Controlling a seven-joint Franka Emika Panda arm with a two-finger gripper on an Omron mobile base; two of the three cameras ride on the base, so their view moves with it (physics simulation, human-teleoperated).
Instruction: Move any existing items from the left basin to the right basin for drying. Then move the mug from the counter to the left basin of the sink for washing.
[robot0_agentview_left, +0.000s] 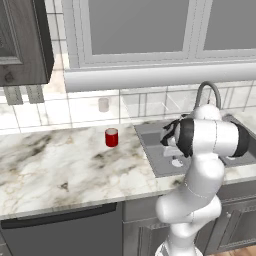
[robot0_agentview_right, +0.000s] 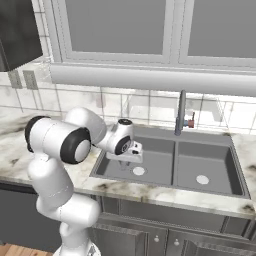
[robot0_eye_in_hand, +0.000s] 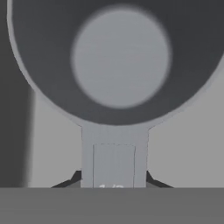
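Note:
The grey metal vessel (robot0_eye_in_hand: 118, 61) looms close in the hand view, its round mouth facing the camera and its straight handle (robot0_eye_in_hand: 114, 153) running down between my two dark fingertips. My gripper (robot0_eye_in_hand: 113, 181) is shut on that handle. In the right base view the gripper (robot0_agentview_right: 131, 156) hangs low over the left basin (robot0_agentview_right: 155, 150) of the sink, above its pale drain disc (robot0_agentview_right: 139, 170). The right basin (robot0_agentview_right: 215, 160) lies beside it. The red mug (robot0_agentview_left: 111, 137) stands upright on the counter (robot0_agentview_left: 60, 165), left of the sink.
The arched grey tap (robot0_agentview_right: 180, 112) rises behind the divider between the basins. A pale little reflection of the mug shows in the tiled back wall behind it. Wall cabinets hang above, and a dark cabinet (robot0_agentview_left: 22, 40) is at the upper left.

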